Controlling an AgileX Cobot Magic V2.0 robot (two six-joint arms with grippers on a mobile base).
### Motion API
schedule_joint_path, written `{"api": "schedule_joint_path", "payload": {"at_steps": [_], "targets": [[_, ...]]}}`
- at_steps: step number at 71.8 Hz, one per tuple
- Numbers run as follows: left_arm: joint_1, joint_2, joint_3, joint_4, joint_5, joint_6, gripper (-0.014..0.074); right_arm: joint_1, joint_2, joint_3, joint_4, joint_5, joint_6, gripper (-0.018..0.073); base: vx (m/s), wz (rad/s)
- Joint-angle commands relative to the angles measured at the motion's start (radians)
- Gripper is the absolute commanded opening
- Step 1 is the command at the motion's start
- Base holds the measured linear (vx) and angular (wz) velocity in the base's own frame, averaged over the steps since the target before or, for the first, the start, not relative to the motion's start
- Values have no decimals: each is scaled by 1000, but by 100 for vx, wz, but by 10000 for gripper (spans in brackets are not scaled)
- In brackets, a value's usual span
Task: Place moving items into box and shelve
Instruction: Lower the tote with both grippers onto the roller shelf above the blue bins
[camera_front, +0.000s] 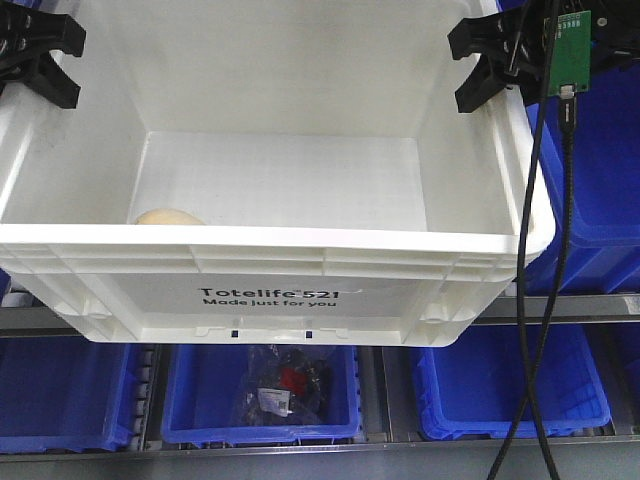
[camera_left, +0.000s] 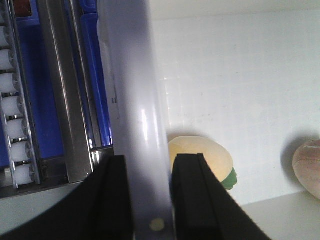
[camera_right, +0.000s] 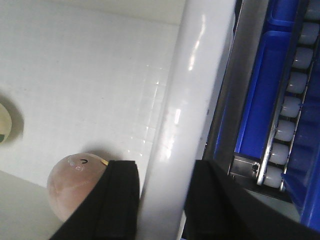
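Note:
The white box (camera_front: 270, 295), printed "Totelife 521", hangs in front of the shelving between both arms. My left gripper (camera_front: 40, 60) is shut on its left rim (camera_left: 135, 100), with the black fingers (camera_left: 112, 200) on either side of the rim. My right gripper (camera_front: 490, 65) is shut on the right rim (camera_right: 190, 90). Inside the box lies the cream-yellow item (camera_left: 200, 150) with a green bit, just visible over the front wall (camera_front: 168, 216). The reddish-brown item (camera_right: 75, 185) rests on the box floor by the front wall and is hidden in the front view.
Blue bins (camera_front: 60, 395) (camera_front: 510, 385) sit on the shelf below; the middle one (camera_front: 260, 400) holds bagged dark parts. Another blue bin (camera_front: 600, 170) is at the right. Roller tracks (camera_left: 12, 100) (camera_right: 290, 105) flank the box. A cable and green circuit board (camera_front: 568, 50) hang at the right.

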Motion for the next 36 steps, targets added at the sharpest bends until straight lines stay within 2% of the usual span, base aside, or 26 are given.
{"api": "schedule_joint_path", "payload": {"at_steps": [1,36], "targets": [[-30,-45,-47,-224,-102,1,-1,29,-58,-41,263,-50,-28,-3,0,0],[-30,-45,-47,-224,-102,1,-1,29,-58,-41,263,-50,-28,-3,0,0]]}}
